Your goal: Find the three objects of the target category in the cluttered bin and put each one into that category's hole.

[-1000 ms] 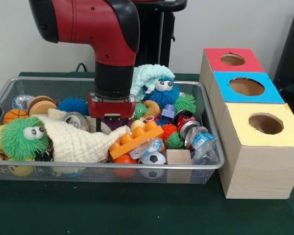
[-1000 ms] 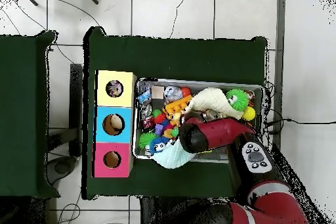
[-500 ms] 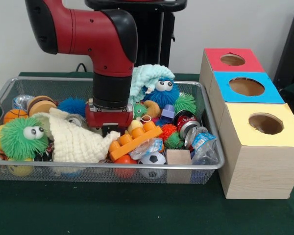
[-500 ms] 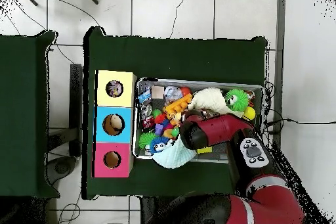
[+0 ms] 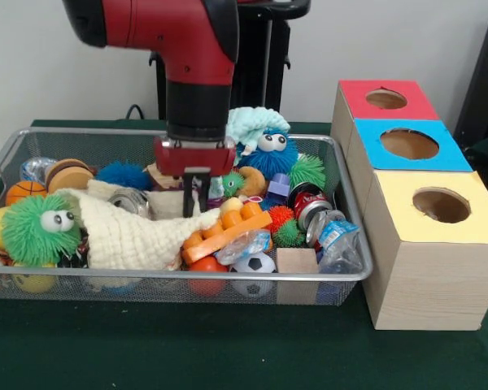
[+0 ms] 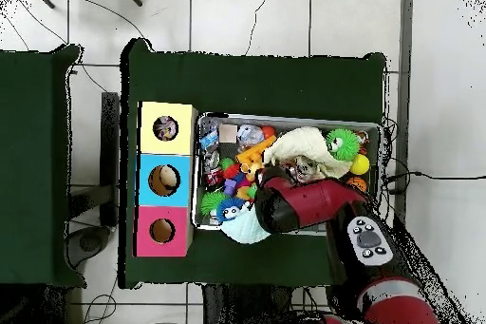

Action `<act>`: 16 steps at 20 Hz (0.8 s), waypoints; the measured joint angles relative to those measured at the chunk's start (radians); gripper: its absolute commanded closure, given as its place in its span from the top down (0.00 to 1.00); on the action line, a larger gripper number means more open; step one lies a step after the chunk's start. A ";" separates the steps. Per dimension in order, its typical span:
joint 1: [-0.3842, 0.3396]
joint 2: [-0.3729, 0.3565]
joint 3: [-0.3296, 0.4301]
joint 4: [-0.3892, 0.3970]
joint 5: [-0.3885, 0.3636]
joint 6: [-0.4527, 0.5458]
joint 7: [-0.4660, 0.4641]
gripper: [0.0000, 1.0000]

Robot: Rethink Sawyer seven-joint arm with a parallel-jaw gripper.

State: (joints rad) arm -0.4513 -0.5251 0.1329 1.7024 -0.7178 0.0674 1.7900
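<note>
My gripper (image 5: 196,210) hangs over the middle of the wire bin (image 5: 179,276), its fingers close together, shut, with cloth between them. Its tips hold the raised corner of a cream cloth (image 5: 130,236) beside an orange toy brick (image 5: 224,231). In the overhead view the red arm (image 6: 294,204) hides the gripper. Three boxes with holes stand beside the bin: red (image 5: 385,99), blue (image 5: 409,144) and yellow (image 5: 441,205). From above, something shows inside the yellow hole (image 6: 166,128) and the blue hole (image 6: 164,180).
The bin is packed: a green fuzzy toy with eyes (image 5: 39,227), a blue fuzzy toy (image 5: 270,150) under a teal cloth (image 5: 252,123), a soda can (image 5: 311,207), a crushed bottle (image 5: 335,240), a wooden cube (image 5: 297,262), a small soccer ball (image 5: 252,264).
The gripper has risen a little and shifted slightly toward the boxes. The cream cloth is now held by its corner.
</note>
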 measured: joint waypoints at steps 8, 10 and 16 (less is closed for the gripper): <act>0.020 -0.222 -0.002 0.206 0.128 0.000 0.000 0.00; 0.036 -0.259 -0.004 0.239 0.156 0.000 0.000 0.00; 0.091 -0.340 -0.005 0.320 0.230 0.000 0.000 0.00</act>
State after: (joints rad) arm -0.3606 -0.8652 0.1280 2.0222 -0.4880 0.0674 1.7900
